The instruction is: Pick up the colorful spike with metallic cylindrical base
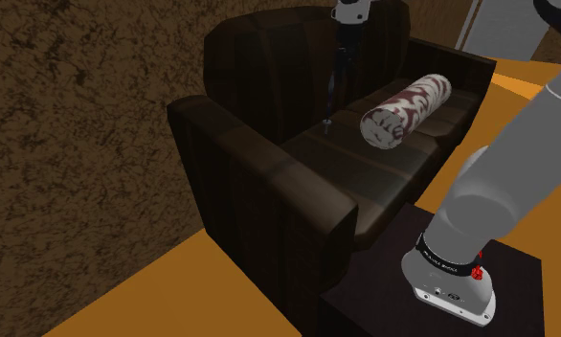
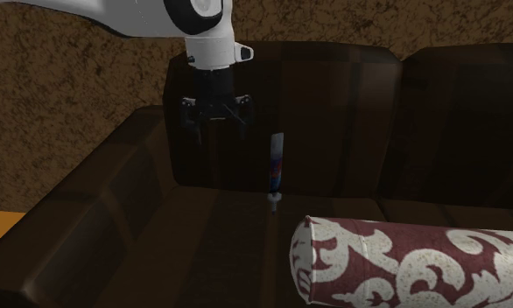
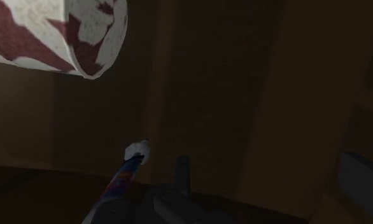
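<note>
The spike (image 2: 276, 164) is thin, striped blue and red, and stands upright on its small pale metallic base (image 2: 273, 201) on the dark sofa seat (image 2: 158, 236), close to the backrest. In the shoulder view the spike (image 1: 330, 103) is a thin dark stick on the seat. My gripper (image 2: 218, 131) hangs above seat level, on the side of the spike toward the second exterior view's left, open with nothing between its fingers. In the wrist view the spike (image 3: 118, 186) lies just outside one finger (image 3: 182, 173), apart from it; the other finger (image 3: 363, 181) stands far off.
A round bolster (image 2: 404, 262) with a dark red and white pattern lies on the seat beside the spike (image 1: 406, 108). The sofa's backrest (image 2: 333, 114) rises right behind the spike and its armrest (image 1: 259, 182) borders the seat. The dark stand (image 1: 365, 297) sits on an orange floor.
</note>
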Robot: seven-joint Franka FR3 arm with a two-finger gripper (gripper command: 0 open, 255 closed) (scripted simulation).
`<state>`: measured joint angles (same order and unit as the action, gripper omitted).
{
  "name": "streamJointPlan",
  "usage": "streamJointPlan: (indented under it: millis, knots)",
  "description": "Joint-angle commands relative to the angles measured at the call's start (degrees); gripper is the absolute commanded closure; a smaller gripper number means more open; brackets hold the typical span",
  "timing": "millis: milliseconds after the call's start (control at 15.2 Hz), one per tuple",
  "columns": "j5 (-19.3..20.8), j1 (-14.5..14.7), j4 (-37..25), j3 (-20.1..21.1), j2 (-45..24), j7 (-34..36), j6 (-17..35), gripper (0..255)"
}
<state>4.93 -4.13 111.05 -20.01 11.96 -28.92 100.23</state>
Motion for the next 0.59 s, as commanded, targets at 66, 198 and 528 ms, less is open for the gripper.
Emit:
streamJointPlan:
  millis: [66, 198, 528]
  knots:
    - [-2.3, -0.7, -6.3, -2.5, -6.7, -5.0, 0.1, 0]
    - [-4.3, -1.5, -11.2, -3.9, -11.5, -8.2, -0.4, 0]
    - [-10.4, -5.3, -25.8, -5.9, -24.6, -15.8, -3.3, 0]
